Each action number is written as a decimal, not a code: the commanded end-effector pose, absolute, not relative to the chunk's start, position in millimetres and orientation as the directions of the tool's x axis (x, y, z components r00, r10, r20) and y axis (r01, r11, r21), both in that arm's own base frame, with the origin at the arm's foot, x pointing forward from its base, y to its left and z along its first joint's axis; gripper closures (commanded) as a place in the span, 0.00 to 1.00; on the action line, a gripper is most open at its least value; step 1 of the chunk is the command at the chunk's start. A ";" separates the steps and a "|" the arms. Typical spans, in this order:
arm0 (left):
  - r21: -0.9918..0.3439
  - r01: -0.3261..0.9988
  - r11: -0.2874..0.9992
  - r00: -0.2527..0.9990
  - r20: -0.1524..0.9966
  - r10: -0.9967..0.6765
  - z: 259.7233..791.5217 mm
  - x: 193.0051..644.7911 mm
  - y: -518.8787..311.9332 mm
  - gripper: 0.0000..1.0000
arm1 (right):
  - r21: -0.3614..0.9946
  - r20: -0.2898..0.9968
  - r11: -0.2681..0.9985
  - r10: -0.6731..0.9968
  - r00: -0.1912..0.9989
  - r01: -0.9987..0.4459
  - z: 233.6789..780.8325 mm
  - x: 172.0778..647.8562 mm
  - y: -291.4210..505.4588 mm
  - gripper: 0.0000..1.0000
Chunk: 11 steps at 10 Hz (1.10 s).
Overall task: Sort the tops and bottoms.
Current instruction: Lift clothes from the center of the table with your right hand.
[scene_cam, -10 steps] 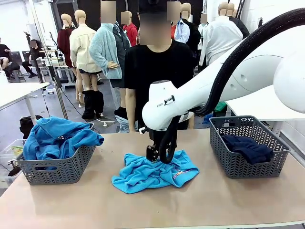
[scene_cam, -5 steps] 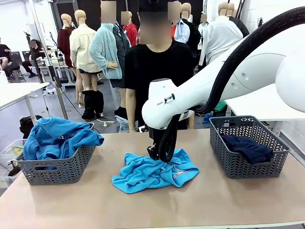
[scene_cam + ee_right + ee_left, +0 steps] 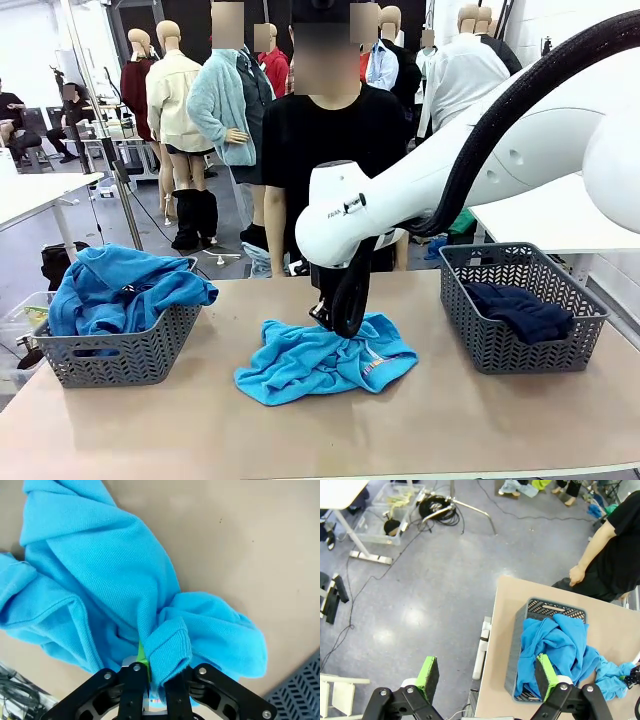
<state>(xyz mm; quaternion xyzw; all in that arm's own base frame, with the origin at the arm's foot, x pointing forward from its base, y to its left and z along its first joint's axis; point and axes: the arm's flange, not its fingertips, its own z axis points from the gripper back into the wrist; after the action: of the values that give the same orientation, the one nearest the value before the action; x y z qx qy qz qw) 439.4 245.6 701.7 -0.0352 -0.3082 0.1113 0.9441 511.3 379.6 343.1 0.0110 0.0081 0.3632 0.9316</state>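
A turquoise top with a small red-white print lies crumpled on the middle of the table. My right gripper stands over its far edge, shut on a pinched fold of the turquoise top; in the right wrist view the gripper has fabric bunched between its fingers. Blue tops fill the grey left basket. The dark navy bottoms lie in the grey right basket. My left gripper hangs open high above the floor, beside the basket of blue tops.
A person in a black shirt stands at the table's far side, one hand hanging by the table edge. A corner of the right basket shows near the gripped top. Bare table lies in front of the top.
My right gripper has shut on the turquoise top's far edge and risen slightly, bunching the fabric. The left arm has not moved.
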 end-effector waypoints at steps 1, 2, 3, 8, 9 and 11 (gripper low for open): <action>-0.119 -0.189 0.975 0.792 0.568 0.223 703.7 437.8 247.0 0.00 | -0.044 -0.020 0.744 0.666 0.745 -0.666 368.0 502.3 377.9 1.00; -0.119 -0.189 0.975 0.792 0.568 0.223 703.7 437.8 247.0 0.00 | -0.106 -0.001 0.758 0.647 0.762 -0.644 400.2 502.8 380.3 1.00; -0.119 -0.189 0.975 0.792 0.568 0.223 703.7 437.8 247.0 0.00 | -0.120 0.034 0.769 0.636 0.771 -0.628 437.8 504.4 381.3 1.00; -0.119 -0.189 0.975 0.792 0.568 0.223 703.7 437.8 247.0 0.00 | -0.283 0.175 0.822 0.550 0.816 -0.494 651.0 465.3 398.5 1.00; -0.119 -0.189 0.975 0.792 0.568 0.223 703.7 437.8 247.0 0.00 | -0.292 0.176 0.825 0.543 0.821 -0.483 684.2 455.1 398.3 1.00; -0.119 -0.189 0.975 0.792 0.568 0.223 703.7 437.8 247.0 0.00 | -0.299 0.192 0.848 0.502 0.843 -0.437 749.2 428.1 396.0 1.00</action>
<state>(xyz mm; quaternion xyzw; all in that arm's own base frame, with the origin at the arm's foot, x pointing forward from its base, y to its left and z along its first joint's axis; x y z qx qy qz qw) 439.4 245.8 701.9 -0.0351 -0.3082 0.1114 0.9441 421.6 375.6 725.1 -0.1081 -0.1319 0.2679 0.9482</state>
